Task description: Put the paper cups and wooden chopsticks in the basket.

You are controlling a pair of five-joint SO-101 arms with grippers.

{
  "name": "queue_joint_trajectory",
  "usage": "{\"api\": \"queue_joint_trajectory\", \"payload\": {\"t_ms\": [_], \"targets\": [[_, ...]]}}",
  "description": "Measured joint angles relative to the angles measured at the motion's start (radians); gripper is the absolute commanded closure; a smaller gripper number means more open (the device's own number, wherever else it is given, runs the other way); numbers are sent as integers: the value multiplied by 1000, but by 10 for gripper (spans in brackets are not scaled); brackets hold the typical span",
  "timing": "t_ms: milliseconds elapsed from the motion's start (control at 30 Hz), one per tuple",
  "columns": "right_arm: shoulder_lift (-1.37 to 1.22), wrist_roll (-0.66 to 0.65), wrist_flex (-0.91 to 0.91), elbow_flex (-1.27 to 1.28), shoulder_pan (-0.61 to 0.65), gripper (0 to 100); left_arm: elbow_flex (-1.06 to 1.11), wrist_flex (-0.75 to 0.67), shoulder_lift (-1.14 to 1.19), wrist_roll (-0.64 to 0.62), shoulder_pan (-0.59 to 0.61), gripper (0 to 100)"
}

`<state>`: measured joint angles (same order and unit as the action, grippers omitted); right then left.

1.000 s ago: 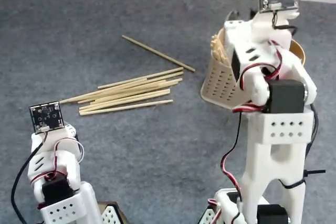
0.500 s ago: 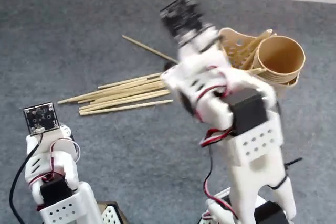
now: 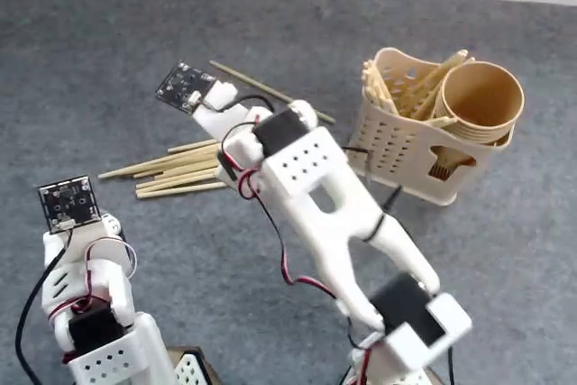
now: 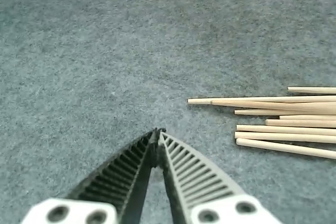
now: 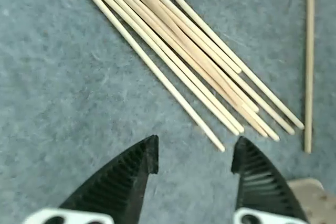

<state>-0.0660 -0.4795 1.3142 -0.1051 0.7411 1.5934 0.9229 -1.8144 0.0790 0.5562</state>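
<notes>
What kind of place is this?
Probably a robot practice table: the left arm and right arm stand on a grey mat, with loose chopsticks and a basket holding paper cups.

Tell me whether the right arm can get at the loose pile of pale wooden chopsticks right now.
Probably yes: the right hand hangs open just short of the pale wooden chopsticks, nothing lying between.

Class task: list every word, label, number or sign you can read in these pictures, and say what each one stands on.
No text can be read.
The basket, the paper cups and the chopsticks bear no visible print.
The circuit boards on the arms' wrists show only tiny marks, too small to read.
</notes>
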Motion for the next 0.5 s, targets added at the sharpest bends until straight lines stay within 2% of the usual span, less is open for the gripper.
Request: {"api": "queue_joint_trajectory", "payload": {"t_ms": [267, 400, 500], "targets": [[-226, -91, -130, 0, 57, 749, 0, 0, 0, 0, 11, 989], [-319, -95, -209, 0, 64, 657, 0, 0, 0, 0, 11, 989], [-359, -95, -250, 0, 66, 647, 0, 0, 0, 0, 11, 989]]}}
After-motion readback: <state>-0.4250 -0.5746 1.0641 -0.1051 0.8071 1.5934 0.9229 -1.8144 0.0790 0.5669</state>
